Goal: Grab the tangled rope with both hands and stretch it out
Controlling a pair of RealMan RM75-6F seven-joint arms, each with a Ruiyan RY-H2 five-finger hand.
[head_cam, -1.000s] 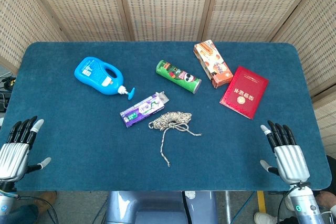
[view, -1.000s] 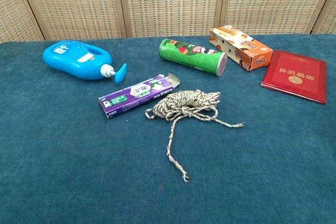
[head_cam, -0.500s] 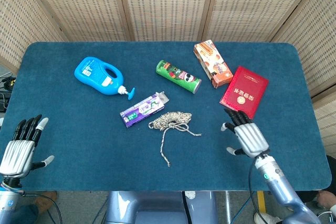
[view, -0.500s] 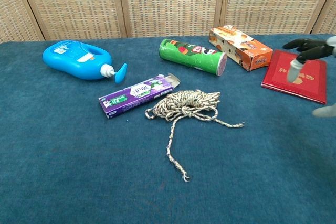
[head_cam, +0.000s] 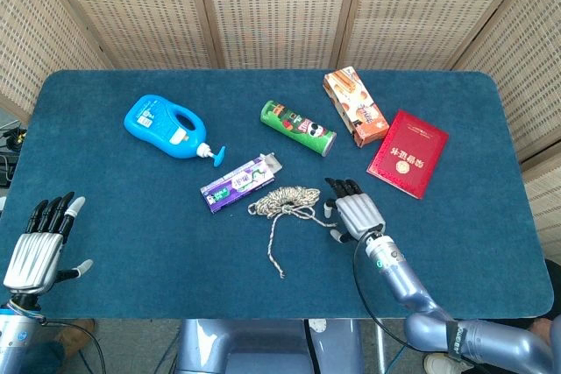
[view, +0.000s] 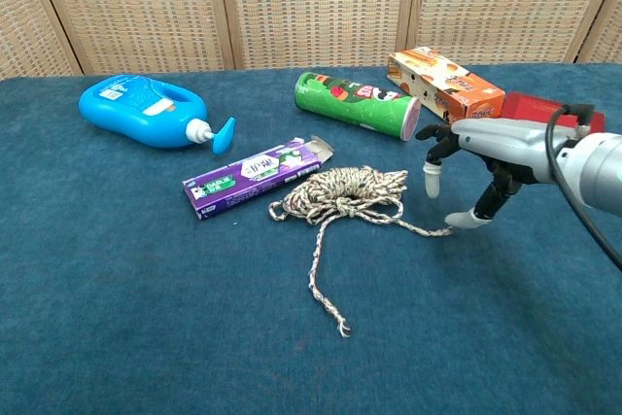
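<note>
A tangled beige rope (head_cam: 286, 200) (view: 348, 192) lies mid-table, one loose end trailing toward me and another short end running right. My right hand (head_cam: 352, 210) (view: 468, 155) hovers just right of the coil with fingers spread, its thumb tip near the rope's right end; it holds nothing. My left hand (head_cam: 39, 244) is open at the table's near-left edge, far from the rope, and shows only in the head view.
A purple box (head_cam: 239, 183) lies against the rope's left side. A green can (head_cam: 298, 128), an orange carton (head_cam: 355, 107), a red booklet (head_cam: 408, 152) and a blue bottle (head_cam: 165, 126) sit behind on the blue table (head_cam: 131, 216).
My right hand has swept left from the table's right edge to just beside the rope. The left hand has barely shifted. The rope has not moved.
</note>
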